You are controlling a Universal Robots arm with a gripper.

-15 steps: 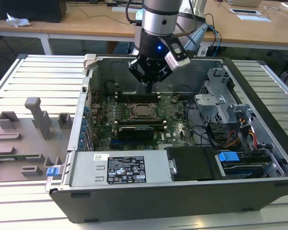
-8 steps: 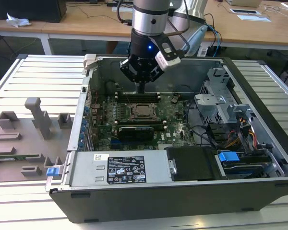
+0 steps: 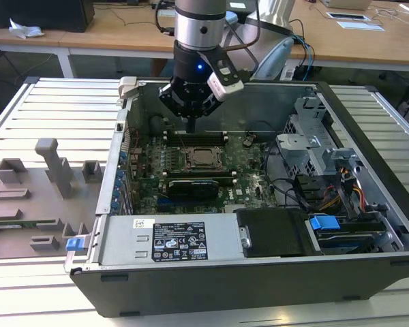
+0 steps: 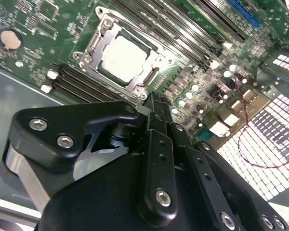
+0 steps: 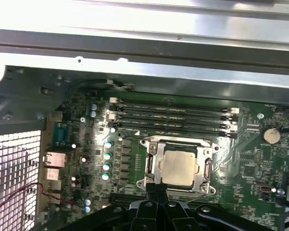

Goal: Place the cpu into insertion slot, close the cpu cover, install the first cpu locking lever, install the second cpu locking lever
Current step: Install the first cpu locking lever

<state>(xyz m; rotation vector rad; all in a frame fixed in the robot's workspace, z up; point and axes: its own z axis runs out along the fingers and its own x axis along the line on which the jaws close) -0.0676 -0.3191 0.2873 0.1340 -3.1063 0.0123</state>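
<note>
Closest in both wrist views is the black, screw-studded gripper (image 4: 154, 102). Its jaws are drawn together on nothing, and the tips are poised just beside one edge of the square, silver-rimmed insertion slot (image 5: 152, 144). The small square cpu (image 5: 179, 167) with its silvery-beige top sits flat in that slot. The thin silver frame of the cpu cover (image 5: 206, 168) appears lowered around it, though I cannot tell whether either locking lever is hooked.

The main danger is probably a sideways slip. The tips hang over a bank of long, dark memory slots (image 5: 171, 115), so a skid off a springy lever could rake those slots or the green circuit board (image 5: 250, 168). It could also clip the row of small pale-topped capacitors (image 5: 107, 159) near the socket. Pressing down off-centre could tilt the frame against the chip.

Room is freest straight upward, as the case lies open-topped in the exterior view. The grey sheet-metal case wall (image 5: 144, 77) closes in beyond the memory slots. The silver drive cage (image 3: 313, 136) bounds the exterior view's right.
</note>
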